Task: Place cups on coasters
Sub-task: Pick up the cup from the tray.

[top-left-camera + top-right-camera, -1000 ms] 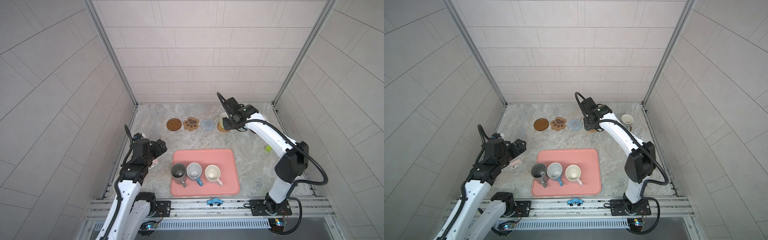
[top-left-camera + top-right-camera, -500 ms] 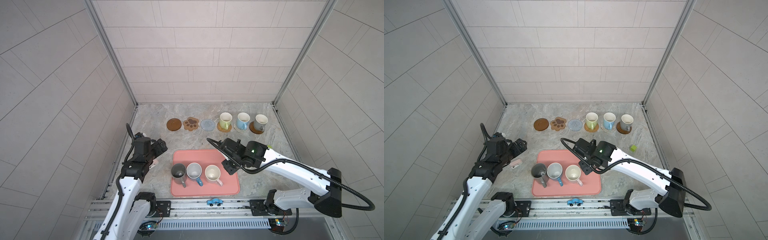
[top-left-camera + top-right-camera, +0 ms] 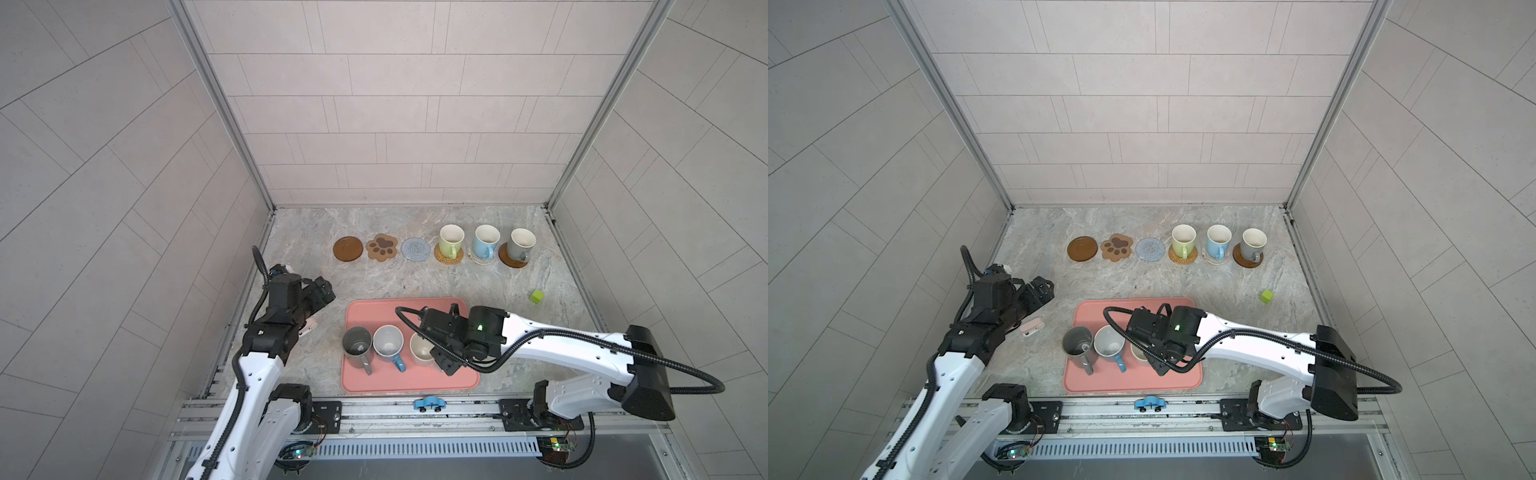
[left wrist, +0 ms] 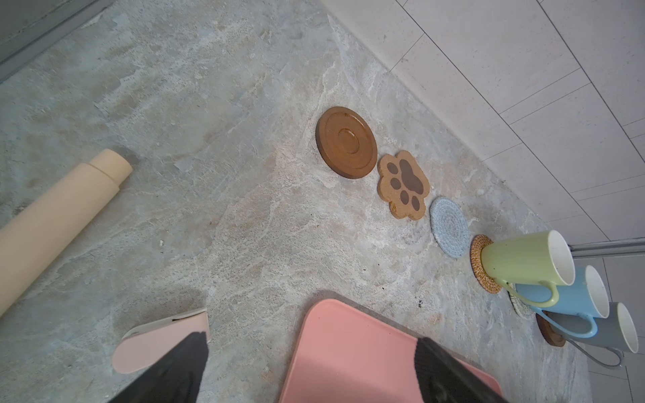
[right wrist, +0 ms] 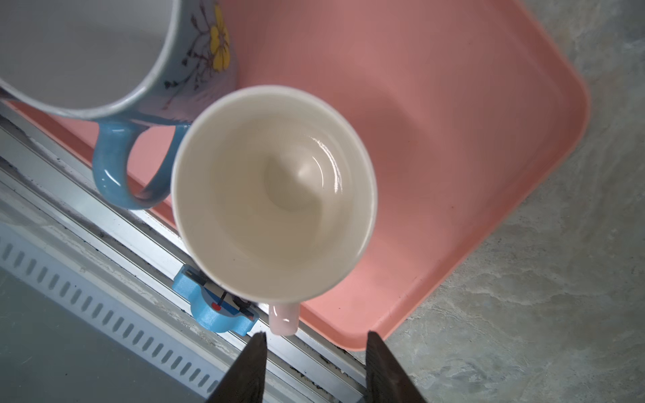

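In both top views the coasters run in a row along the table's back edge. The three nearest the right edge carry cups: the green mug, the light blue mug and the grey-brown mug. The wooden disc, the paw-print coaster and the knit coaster are bare. The pink tray sits by the front edge and holds three upright cups in a line: the dark grey mug, the flowered blue mug and the pale pink mug, which is nearest the right edge. The right gripper hangs over the pale pink mug's front side and hides its handle. The left gripper hovers off the tray, near the left edge.

The left wrist view shows its fingers spread wide and empty, with the three bare coasters ahead.

The right wrist view looks straight down into the pale pink mug. Its handle points toward the table's front edge and sits just beyond the fingertips, closer to one than the other. The jaws stand partly apart with nothing between them.

The right arm is clearly the nearer one. The grasp likely depends on shifting sideways until the handle or the mug wall lies between the jaws. The flowered blue mug, just beside it, leaves little room.
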Controlling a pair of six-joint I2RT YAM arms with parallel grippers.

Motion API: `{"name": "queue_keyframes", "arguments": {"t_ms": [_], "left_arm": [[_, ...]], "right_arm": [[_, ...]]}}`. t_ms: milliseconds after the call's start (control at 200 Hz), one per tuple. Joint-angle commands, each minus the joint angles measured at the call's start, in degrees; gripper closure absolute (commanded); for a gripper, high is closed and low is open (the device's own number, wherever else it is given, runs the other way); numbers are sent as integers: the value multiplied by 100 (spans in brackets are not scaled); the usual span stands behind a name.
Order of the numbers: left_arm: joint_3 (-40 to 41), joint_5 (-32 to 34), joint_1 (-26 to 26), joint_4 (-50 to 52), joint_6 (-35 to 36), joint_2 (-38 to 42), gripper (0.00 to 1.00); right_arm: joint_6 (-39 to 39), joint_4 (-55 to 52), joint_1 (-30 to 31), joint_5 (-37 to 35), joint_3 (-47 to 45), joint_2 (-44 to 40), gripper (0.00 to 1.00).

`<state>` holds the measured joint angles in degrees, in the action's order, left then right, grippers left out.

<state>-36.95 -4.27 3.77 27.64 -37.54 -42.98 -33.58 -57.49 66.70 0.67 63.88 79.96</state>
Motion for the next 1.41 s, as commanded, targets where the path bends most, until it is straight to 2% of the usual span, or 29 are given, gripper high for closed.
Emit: {"name": "queue_keyframes", "arguments": {"t_ms": [0,410,836,1066,1401], "left_arm": [[-5,58,15,-72,-25,78,0],[30,47,16,-48,-34,105,0],[21,104,10,-51,-34,121,0],[21,98,11,-57,-25,69,0],[-27,100,14,-60,2,26,0]], "right_arm": [[-169,196,105,-71,33,169,51],[-390,348,168,-212,-223,399,58],[-596,597,168,-575,-292,624,80],[-578,717,167,-592,-145,873,86],[-694,192,159,-1110,458,1011,96]]}}
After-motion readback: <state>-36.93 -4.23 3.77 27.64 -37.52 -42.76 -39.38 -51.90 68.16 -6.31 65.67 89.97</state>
